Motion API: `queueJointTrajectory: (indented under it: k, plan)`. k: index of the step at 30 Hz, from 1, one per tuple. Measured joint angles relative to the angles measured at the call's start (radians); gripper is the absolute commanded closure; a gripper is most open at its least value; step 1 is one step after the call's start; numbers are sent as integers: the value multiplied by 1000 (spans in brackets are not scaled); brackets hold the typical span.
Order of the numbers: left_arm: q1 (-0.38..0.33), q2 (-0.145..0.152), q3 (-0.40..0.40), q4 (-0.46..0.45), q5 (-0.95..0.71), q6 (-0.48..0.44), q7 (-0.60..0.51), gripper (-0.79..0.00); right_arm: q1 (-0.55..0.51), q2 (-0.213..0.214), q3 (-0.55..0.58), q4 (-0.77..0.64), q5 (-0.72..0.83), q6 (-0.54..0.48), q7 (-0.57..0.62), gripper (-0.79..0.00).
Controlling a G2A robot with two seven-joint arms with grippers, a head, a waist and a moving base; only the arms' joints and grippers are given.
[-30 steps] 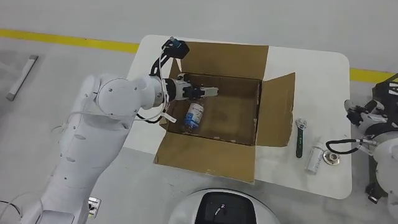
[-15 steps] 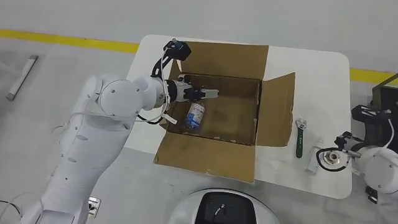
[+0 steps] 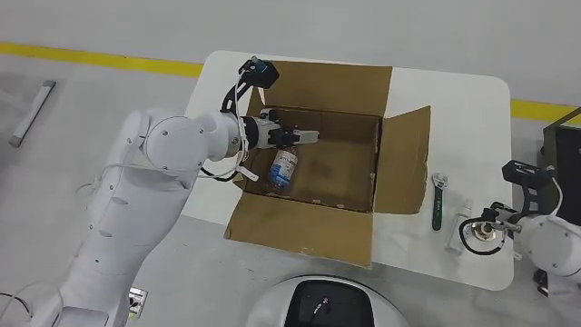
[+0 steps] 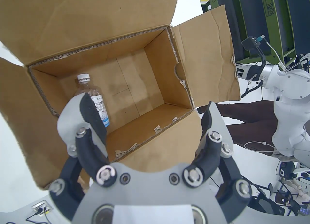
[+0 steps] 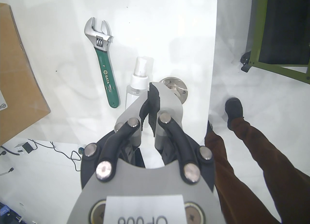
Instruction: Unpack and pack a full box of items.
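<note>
Cardboard box [image 3: 336, 165] open on worktop [image 3: 454, 100], flaps spread. Water bottle [image 3: 284, 167] lying on box floor near left wall. Left pincer [image 3: 304, 133] spread wide, empty, hovering over bottle. Right pincer [image 5: 152, 90] closed on nothing, above spray bottle [image 5: 136, 87] and metal flange [image 5: 178, 88] at worktop's right edge. Green-handled wrench [image 5: 106, 74] between spray bottle and box.

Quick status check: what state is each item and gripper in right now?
Box: open, flaps folded out.
Water bottle: lying inside box, capped.
Wrench: lying on table.
Spray bottle: lying on table, capped.
Left gripper: open, over box.
Right gripper: shut, empty.
</note>
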Motion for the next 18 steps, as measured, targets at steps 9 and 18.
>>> queueJointTrajectory:
  k: [9, 18]
  plan:
    - [0, 0, 0, 0, 0, 0, 0, -785, -55, -9, 22, -14, -42, 37, 4, -785]
    - [0, 0, 0, 0, 0, 0, 0, -785, -46, -23, -16, -15, -52, 2, 38, -785]
